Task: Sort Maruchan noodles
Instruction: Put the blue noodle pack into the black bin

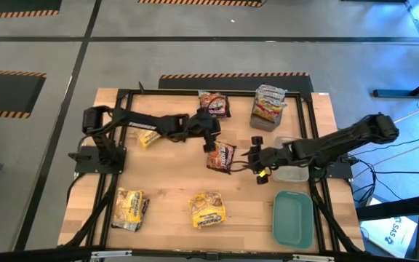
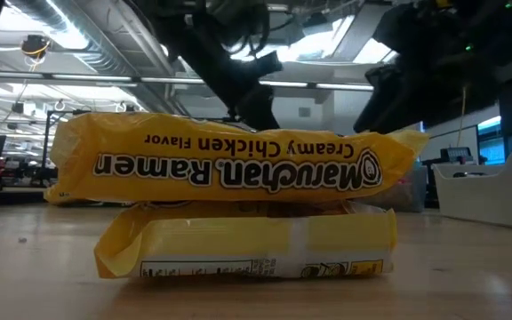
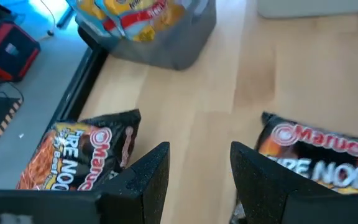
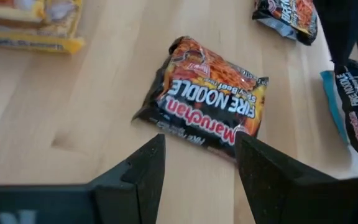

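Dark packet (image 4: 207,112) with orange noodle print and white lettering. Yellow packet (image 2: 238,164) with brown lettering; teal bin (image 1: 293,217) on pale wooden table (image 1: 166,185).

Three yellow packets (image 1: 206,209), three dark Fire Noodle packets (image 1: 222,156), one teal bin (image 1: 292,217).

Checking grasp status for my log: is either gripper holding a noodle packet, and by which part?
Nothing is held: left gripper and right gripper are both open and empty.

A wooden table (image 1: 173,185) carries scattered Maruchan noodles (image 1: 207,209), a teal bin (image 1: 293,217) and a clear tray (image 1: 292,173)
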